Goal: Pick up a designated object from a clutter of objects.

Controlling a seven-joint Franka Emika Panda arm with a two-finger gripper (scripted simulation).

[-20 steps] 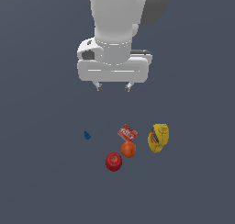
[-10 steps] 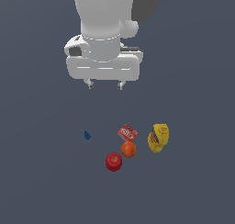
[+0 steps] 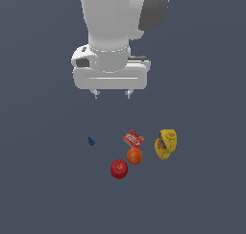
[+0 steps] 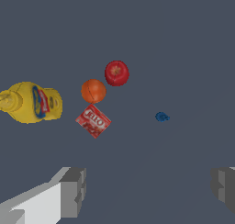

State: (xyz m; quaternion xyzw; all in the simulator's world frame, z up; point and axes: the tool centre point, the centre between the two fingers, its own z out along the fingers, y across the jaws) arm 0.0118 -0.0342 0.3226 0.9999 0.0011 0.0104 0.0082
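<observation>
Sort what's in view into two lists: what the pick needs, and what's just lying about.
Needed for the pick:
red box
gripper, open, above the clutter

Just lying about:
orange, next to the box
red apple
yellow bottle, standing up
tiny blue piece, off by itself

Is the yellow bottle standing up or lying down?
Standing up. The wrist view shows the bottle upright, its label facing sideways and its cap pointing up, towards the camera.
</observation>
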